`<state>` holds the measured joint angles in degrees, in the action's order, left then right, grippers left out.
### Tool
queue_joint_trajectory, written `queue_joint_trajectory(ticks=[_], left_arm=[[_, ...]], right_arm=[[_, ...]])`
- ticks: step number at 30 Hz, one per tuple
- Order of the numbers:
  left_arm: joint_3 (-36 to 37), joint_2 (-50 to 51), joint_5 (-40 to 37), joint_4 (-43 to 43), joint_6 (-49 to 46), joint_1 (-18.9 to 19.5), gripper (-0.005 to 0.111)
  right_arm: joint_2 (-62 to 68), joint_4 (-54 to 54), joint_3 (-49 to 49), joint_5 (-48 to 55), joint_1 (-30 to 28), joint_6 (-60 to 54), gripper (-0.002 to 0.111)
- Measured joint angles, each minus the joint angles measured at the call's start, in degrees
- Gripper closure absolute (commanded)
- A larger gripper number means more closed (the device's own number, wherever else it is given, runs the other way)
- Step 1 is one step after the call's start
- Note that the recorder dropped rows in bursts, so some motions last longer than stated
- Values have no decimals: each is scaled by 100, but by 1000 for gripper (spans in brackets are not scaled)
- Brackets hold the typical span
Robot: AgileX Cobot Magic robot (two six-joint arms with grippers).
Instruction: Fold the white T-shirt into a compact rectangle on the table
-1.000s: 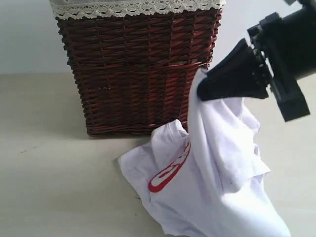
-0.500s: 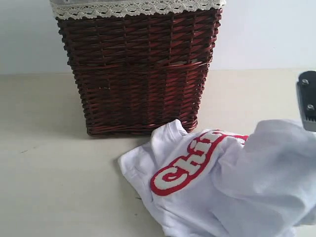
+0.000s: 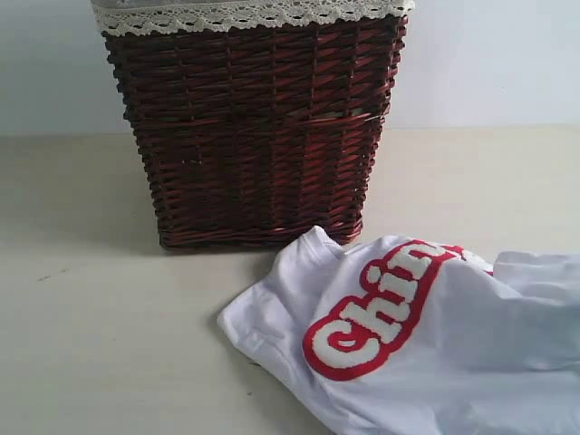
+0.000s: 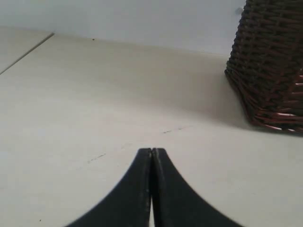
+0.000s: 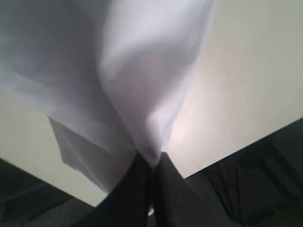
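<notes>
Item 1 – white T-shirt (image 3: 435, 362). Lies crumpled on the bench (image 3: 109, 344), in the lower right of the exterior view, and runs off the frame's bottom and right edges. Its near corner sits just in front of the basket's lower right corner; whether the two touch cannot be told. Chest side up, with fuzzy white lettering (image 3: 381, 308) outlined in red running diagonally, the visible part reading "Chin". Folds and wrinkles gather toward the right edge.

Item 2 – right hand (image 5: 154, 163). Dark fingers pressed together on a bunched fold of the shirt's cloth – a firm pinch. The white fabric fans out from the fingertips and hangs above the pale bench surface. A dark area shows past the bench edge.

Item 3 – left hand (image 4: 152, 153). Fingers closed flat against each other, nothing between them. It is poised low over bare bench, well apart from the basket.

Item 4 – basket (image 3: 254, 136). Dark red-brown wicker, upright on the bench behind the shirt, with a white lace trim (image 3: 245, 14) along the rim.

Item 5 – wall (image 3: 489, 54). Pale grey-blue, behind the bench.
</notes>
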<state>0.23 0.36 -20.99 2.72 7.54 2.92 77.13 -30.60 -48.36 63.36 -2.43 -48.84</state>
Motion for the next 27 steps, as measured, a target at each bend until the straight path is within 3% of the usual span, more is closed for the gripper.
queue_joint_trajectory(ticks=[8,14,16,19,24,27], left_arm=[[0,0,0,0,0,0,107],[0,0,0,0,0,0,107],[0,0,0,0,0,0,107],[0,0,0,0,0,0,107],[0,0,0,0,0,0,107],[0,0,0,0,0,0,107]], right_arm=[[0,104,0,-1396,-534,197,57],[-144,900,11,-2225,-625,83,55],[-326,1941,11,-2498,-625,-343,55],[-616,4442,11,-2315,-625,-1738,55],[-698,8190,11,-135,-430,-3766,55],[-713,9339,11,441,212,-4232,55]])
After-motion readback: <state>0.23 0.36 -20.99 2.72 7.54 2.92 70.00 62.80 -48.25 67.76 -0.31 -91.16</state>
